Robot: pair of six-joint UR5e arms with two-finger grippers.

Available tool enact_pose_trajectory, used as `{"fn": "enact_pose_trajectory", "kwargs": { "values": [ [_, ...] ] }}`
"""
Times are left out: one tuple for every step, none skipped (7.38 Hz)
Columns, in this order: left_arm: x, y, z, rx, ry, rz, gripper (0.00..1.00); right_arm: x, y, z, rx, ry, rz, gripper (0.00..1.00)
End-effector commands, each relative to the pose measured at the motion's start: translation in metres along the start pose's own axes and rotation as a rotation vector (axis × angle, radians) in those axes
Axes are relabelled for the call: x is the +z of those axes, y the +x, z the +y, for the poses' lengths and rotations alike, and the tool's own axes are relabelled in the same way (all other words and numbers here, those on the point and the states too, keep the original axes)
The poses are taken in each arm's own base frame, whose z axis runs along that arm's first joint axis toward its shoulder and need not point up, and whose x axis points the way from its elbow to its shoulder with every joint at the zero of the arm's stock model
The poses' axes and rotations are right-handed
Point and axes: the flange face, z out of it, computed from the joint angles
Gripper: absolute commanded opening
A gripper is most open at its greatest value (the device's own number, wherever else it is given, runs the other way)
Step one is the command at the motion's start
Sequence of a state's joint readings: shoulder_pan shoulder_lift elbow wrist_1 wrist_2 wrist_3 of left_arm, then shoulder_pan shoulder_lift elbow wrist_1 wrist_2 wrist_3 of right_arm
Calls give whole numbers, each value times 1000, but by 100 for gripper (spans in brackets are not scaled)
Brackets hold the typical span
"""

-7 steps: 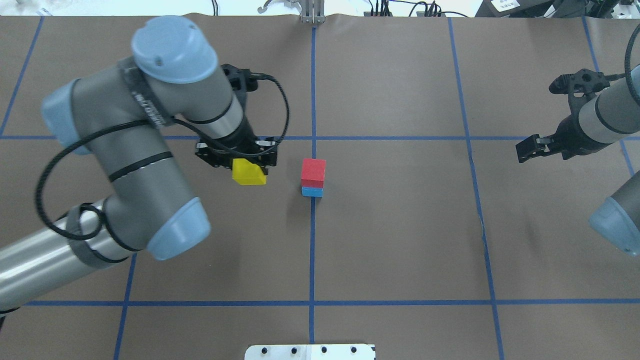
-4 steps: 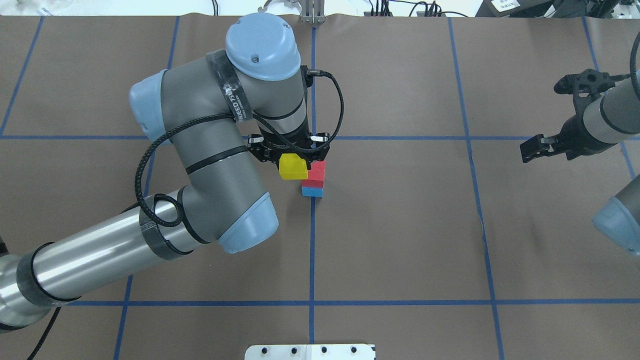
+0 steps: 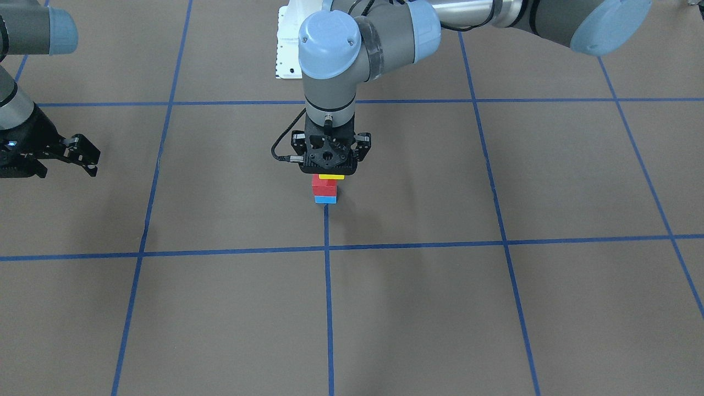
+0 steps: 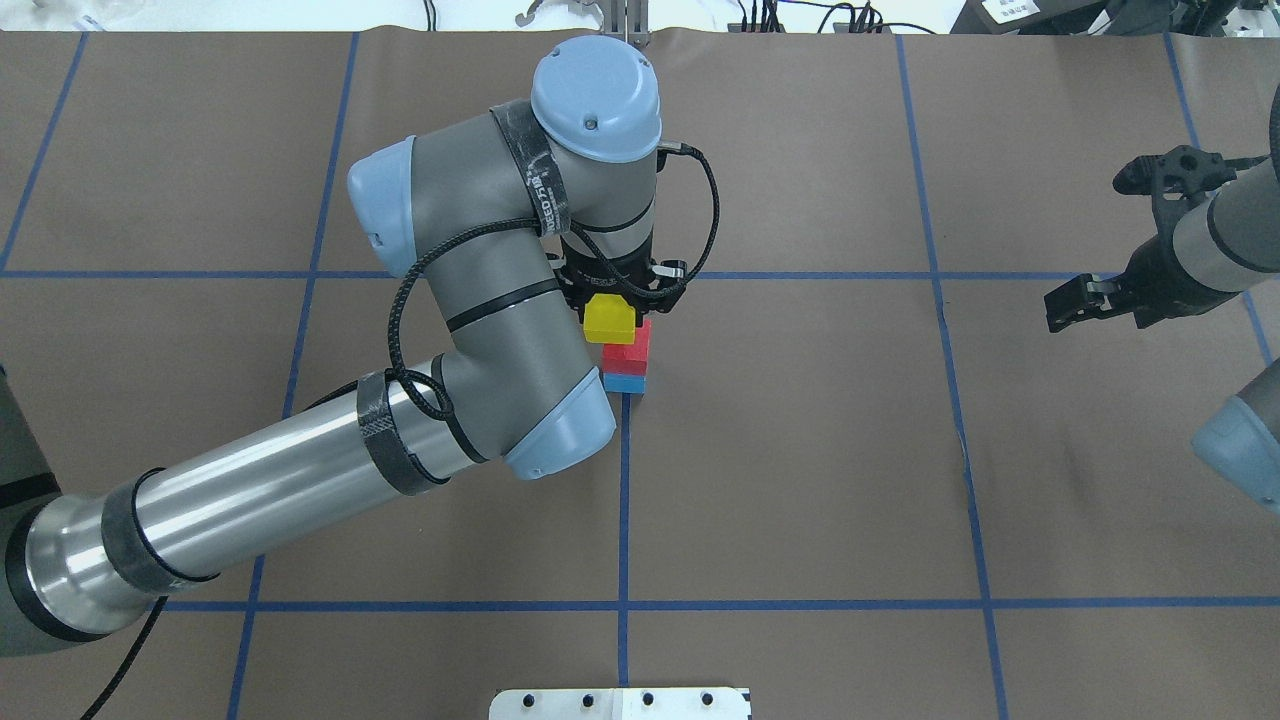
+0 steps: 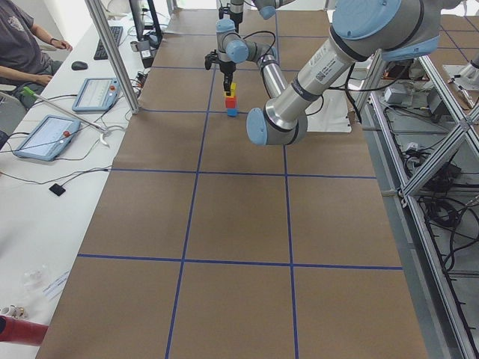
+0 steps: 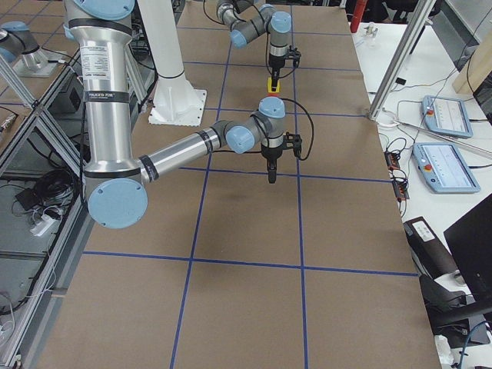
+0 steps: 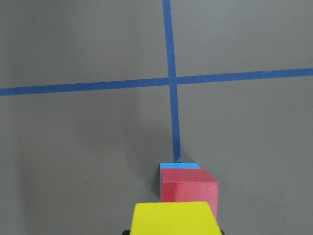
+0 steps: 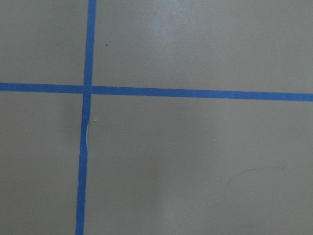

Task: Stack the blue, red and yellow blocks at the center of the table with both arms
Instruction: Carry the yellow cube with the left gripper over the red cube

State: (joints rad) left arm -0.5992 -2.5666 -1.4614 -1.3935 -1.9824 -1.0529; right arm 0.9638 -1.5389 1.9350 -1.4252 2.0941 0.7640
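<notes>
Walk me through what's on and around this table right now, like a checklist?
Surface: brown table with a blue tape grid.
Job's things: red block sits on blue block at a tape line; yellow block is held right over red, contact unclear.
Clutter: nothing seen.
Grippers: left gripper shut on yellow block; right gripper open, empty, off to the side.
Cables: black cable loops along the left arm to its gripper.
Surroundings: white base plate; side bench with tablets; a seated person.

Brown table [image 8: 205, 166], two blue tape lines [image 8: 195, 93] crossing at upper left
</notes>
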Motion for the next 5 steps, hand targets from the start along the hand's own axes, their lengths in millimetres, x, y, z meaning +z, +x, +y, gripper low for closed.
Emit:
{"fn": "enact_pose_trajectory", "kwargs": {
  "values": [
    [13,5,-1,6,-5,2,0,4,10,8,-10,11,-20,100],
    [14,5,-2,5,-6,0,0,4,10,8,-11,12,-21,100],
    [16,9,-4,0,-4,6,0,4,10,8,-11,12,-21,100],
    [17,9,-4,-2,-4,6,0,4,10,8,-11,13,-20,100],
    [16,10,-3,0,-4,7,0,4,10,8,-11,12,-21,100]
  ]
}}
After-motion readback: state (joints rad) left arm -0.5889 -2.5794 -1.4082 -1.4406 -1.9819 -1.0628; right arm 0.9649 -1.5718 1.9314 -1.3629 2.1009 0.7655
